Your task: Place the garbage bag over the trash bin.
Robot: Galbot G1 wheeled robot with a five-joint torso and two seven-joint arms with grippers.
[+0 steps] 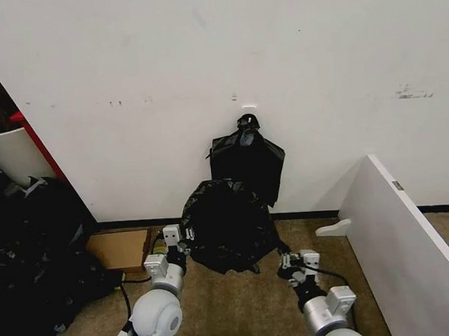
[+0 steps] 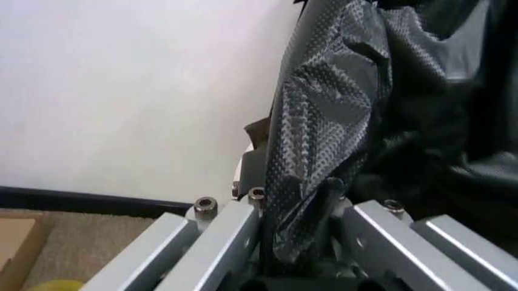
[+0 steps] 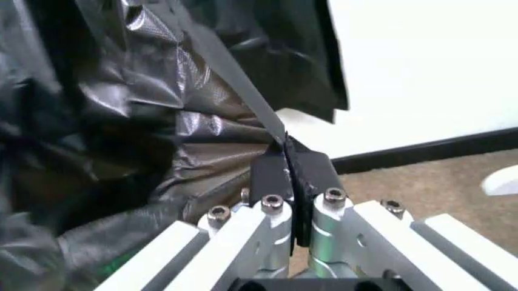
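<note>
1. Brown carpet floor (image 1: 233, 304) meets a white wall (image 1: 240, 53).
2. Thin, crinkled black plastic garbage bag (image 1: 227, 227) stands at the wall's base.
3. Left tool (image 1: 173, 243) is clamped on the bag's left edge.
4. Right tool (image 1: 291, 264) pinches a fold at its right edge.

Head view: set high on the robot, facing forward and down at the carpeted floor (image 1: 226, 312) where it meets the white wall (image 1: 225, 54); medium range, both arms entering from below.

Left wrist view: set just behind the left pincer (image 2: 295, 242), very close, facing along it onto the garbage bag (image 2: 340, 115), wall beyond.

Right wrist view: set just behind the right pincer (image 3: 289, 176), equally close, facing the same bag (image 3: 130, 121).

Shared by all three: bag, wall and floor.
</note>
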